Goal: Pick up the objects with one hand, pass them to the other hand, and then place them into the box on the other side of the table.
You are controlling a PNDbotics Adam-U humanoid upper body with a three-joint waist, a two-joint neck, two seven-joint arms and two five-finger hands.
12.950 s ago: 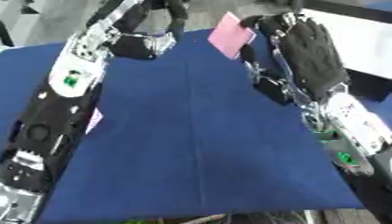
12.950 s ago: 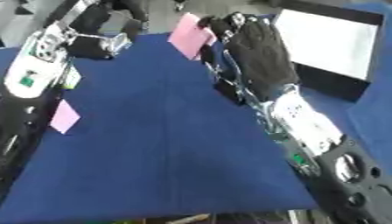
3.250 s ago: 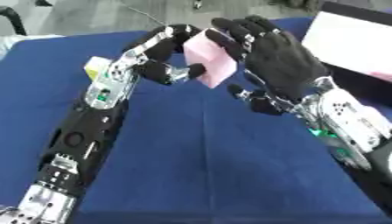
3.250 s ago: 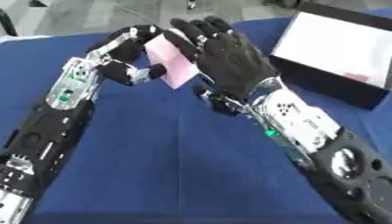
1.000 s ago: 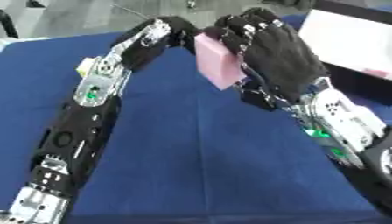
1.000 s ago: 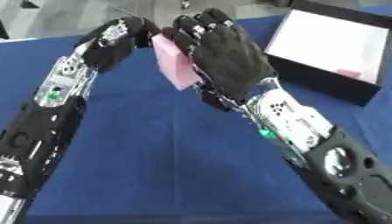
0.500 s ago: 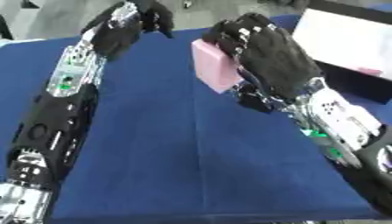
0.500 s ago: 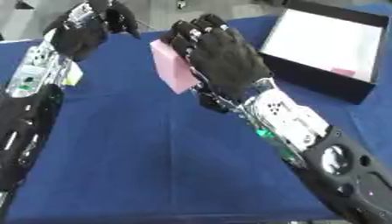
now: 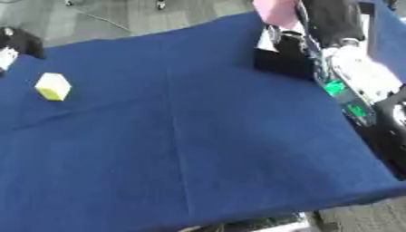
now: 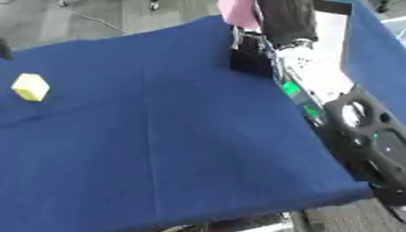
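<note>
Pink block [image 9: 275, 11] was at right hand [image 9: 333, 18], fingers' state unclear | box [image 10: 252, 63] just below it | left hand [image 9: 22, 41] far off

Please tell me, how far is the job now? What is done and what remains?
The handover looks done: the right robot hand carries the pink object beside the black box, not yet released. The left robot hand holds nothing. The yellow block waits on the blue table.

The 2 head cameras sit side by side, looking steeply down and tilted at the blue table [image 9: 198, 149]. Both views share the cloth, the yellow block [image 9: 53, 86] at far left, and the right arm [image 10: 317, 104].
</note>
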